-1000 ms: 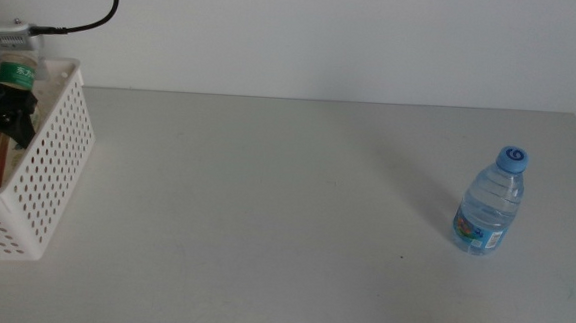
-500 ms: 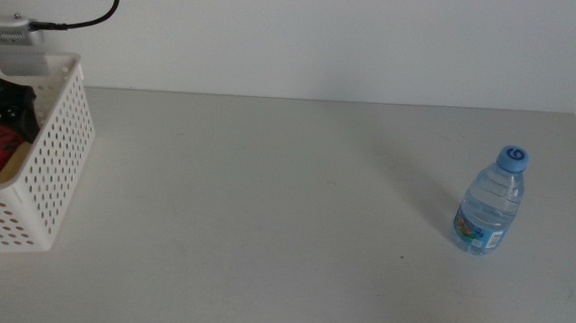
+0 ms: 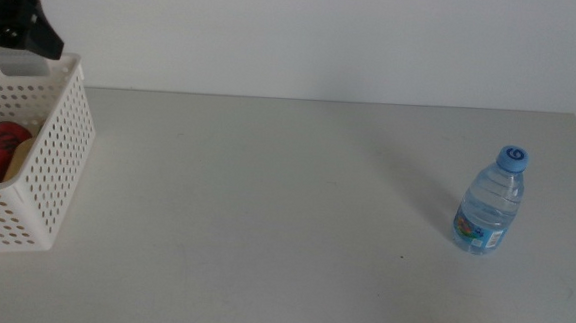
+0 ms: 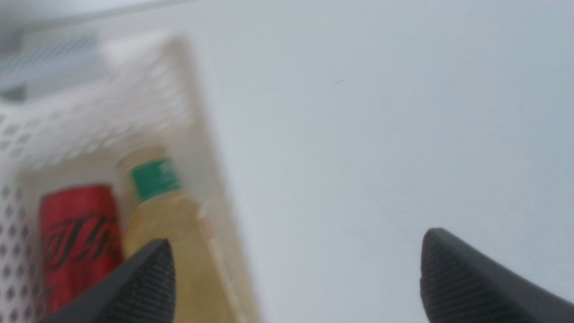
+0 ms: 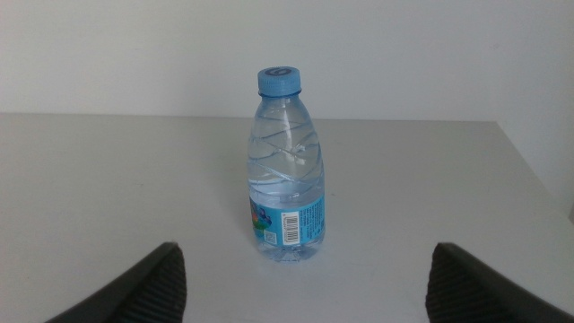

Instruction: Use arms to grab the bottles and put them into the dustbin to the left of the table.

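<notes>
The right gripper (image 5: 300, 287) sits low at the near edge of the table (image 3: 266, 200), its jaws spread wide and empty, aimed at the water bottle (image 5: 287, 166) that stands upright just ahead of it. Nothing lies between the jaws and the bottle. In the middle view the water bottle (image 3: 490, 201) stands at about 3 o'clock on the tabletop, alone and well apart from everything else. It is small and clear, with a light blue cap, spiral ribs around its shoulder, water inside, and a blue printed label with a barcode near its base.

Farther off, at about 9 o'clock, the white perforated basket (image 3: 52, 167) rests at the table's left end. Inside it lie the red soda can (image 4: 76, 238) and, just beside it, the yellow tea bottle (image 4: 175, 238) with its green band; the two appear to touch. The left gripper (image 3: 16, 25) hangs above the basket's far rim at about 10 o'clock, jaws spread apart and holding nothing. The left wrist view is blurred.
</notes>
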